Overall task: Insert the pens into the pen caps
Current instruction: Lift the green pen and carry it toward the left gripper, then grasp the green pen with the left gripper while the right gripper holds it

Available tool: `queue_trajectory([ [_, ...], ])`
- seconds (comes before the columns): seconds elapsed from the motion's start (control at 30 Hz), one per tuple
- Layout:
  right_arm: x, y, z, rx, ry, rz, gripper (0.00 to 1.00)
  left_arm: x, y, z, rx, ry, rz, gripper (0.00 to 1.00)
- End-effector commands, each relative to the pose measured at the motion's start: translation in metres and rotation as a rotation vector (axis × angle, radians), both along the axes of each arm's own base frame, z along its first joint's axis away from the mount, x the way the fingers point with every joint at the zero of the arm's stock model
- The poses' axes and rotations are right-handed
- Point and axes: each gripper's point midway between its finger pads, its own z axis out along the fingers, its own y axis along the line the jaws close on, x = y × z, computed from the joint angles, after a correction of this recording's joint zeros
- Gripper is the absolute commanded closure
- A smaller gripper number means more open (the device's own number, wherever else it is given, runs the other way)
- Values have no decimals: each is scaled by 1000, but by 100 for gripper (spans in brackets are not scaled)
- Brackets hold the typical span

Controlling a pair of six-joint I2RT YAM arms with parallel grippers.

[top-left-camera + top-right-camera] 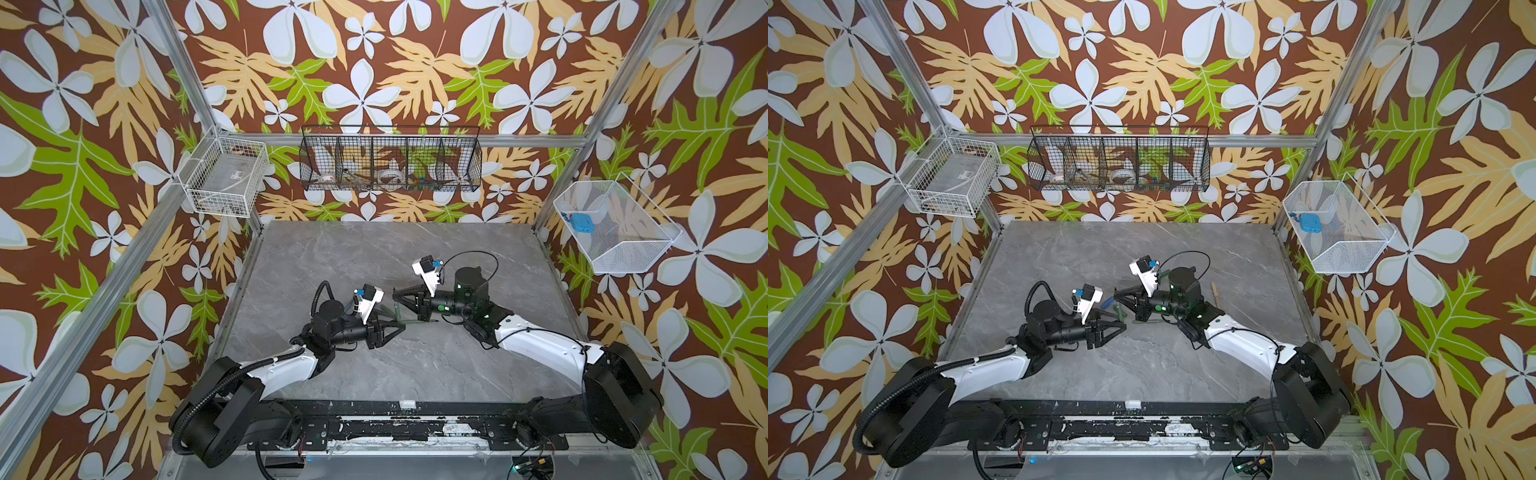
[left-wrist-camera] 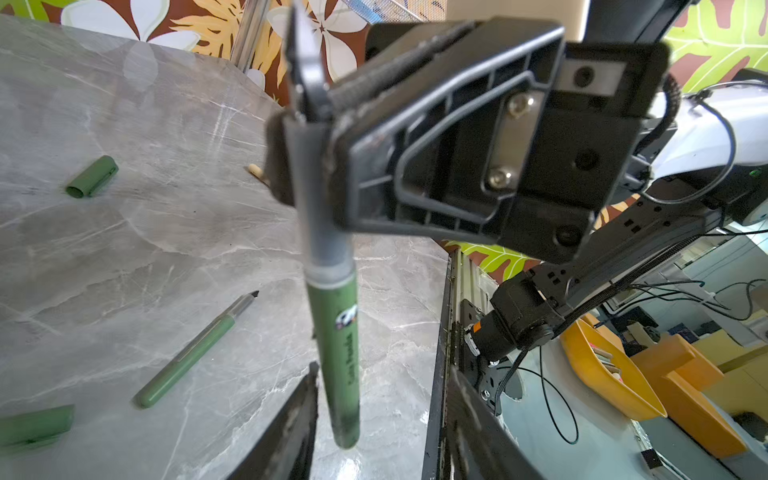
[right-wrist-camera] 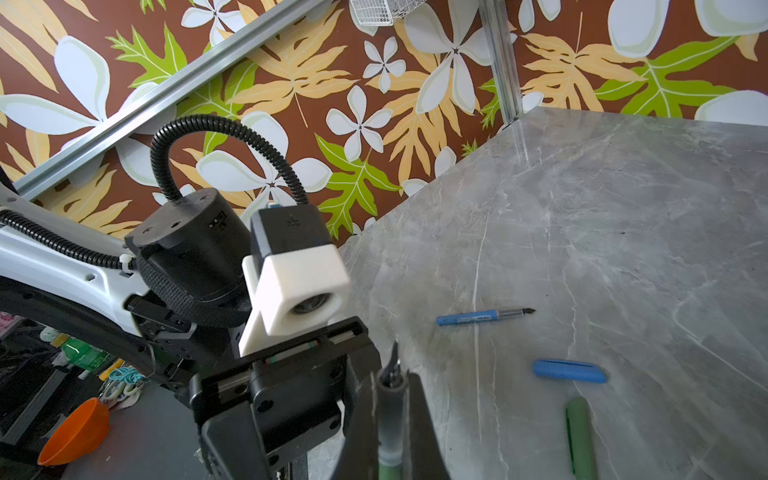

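My right gripper [image 3: 392, 376] is shut on a dark green pen [image 3: 390, 415], pinching its grey section just below the nib. In the left wrist view that pen [image 2: 336, 332] hangs with its green end between the fingers of my left gripper [image 2: 382, 370], which stand apart; one finger is close beside it. Both grippers meet at mid-table in both top views. On the table lie a second green pen [image 2: 195, 351], two green pen caps [image 2: 92, 176] [image 2: 35, 426], a blue pen [image 3: 484, 316] and a blue cap [image 3: 569, 371]. A tan pen [image 1: 1216, 292] lies just behind the right arm.
A black wire basket [image 1: 390, 164] hangs on the back wall, with white wire baskets at the left [image 1: 226, 176] and right [image 1: 615, 226]. The black mounting rail [image 1: 374, 419] runs along the table's front edge.
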Motion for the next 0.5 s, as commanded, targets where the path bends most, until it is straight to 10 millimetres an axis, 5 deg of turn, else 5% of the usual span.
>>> queue_trajectory([
  [0.0,-2,0,8,30,-28,9,99,0,-2,11,-28,-34,-19,50],
  [0.47,-11,4,14,117,-9,48,99,1,-3,11,-30,-30,-21,57],
])
